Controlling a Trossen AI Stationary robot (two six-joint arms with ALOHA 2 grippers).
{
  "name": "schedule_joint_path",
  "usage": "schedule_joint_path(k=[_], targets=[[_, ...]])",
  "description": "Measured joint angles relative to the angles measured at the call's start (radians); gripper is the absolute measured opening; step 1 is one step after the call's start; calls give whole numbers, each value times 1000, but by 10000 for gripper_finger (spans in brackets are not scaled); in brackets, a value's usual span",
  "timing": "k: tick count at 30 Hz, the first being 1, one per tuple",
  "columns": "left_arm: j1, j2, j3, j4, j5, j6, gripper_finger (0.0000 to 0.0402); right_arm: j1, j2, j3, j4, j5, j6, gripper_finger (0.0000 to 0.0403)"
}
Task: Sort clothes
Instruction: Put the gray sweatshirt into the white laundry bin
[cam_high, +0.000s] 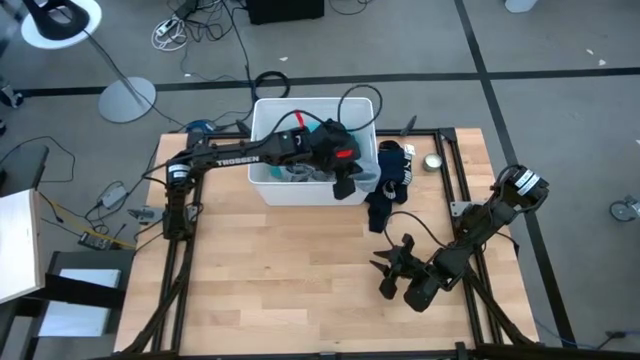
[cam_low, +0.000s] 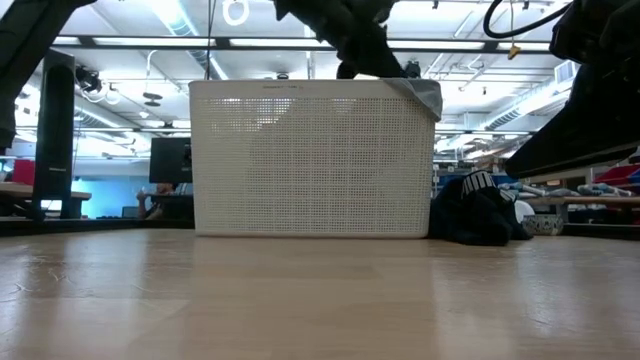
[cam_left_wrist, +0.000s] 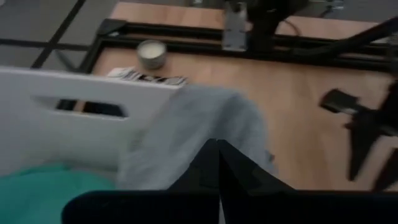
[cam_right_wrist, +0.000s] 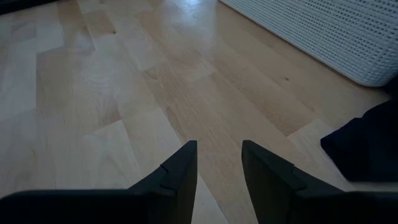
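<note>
Sorting partly done, with most clothes at the white bin and one dark piece out on the surface.

Nearest, low over bare wooden surface (cam_high: 260, 280), right gripper (cam_high: 388, 268) waiting with fingers spread, grasping nothing. Just beyond it, beside the bin's right wall, dark navy garment with white print (cam_high: 388, 185) lying crumpled on the boards, seemingly already pulled out. Farther on, left gripper (cam_high: 343, 185) at the white bin's (cam_high: 262, 118) right rim, shut on nothing just above the grey shirt (cam_left_wrist: 205, 124), draped over that rim and half out. Inside the bin, teal shirt (cam_left_wrist: 43, 180) not yet taken. Socks not clearly visible. By these views, roughly one item out, none in transit, the rest left to do.
</note>
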Motion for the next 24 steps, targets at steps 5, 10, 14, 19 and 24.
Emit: schedule_joint_path(k=[5, 10, 14, 19, 24], targets=[[-33, -7, 0, 2, 4, 25, 0, 0, 0, 0, -1, 0, 0, 128], [-80, -35, 0, -11, 4, 27, 0, 0, 0, 0, -6, 0, 0, 128], [-140, -63, 0, -67, -36, 28, 0, -2, 0, 0, -16, 0, 0, 128], [-220, -121, -14, -201, -96, 56, 0, -8, -1, 0, -23, 0, 9, 128], [-278, -234, -161, -185, -95, 22, 0, -8, -1, 0, -13, -2, 10, 128]])
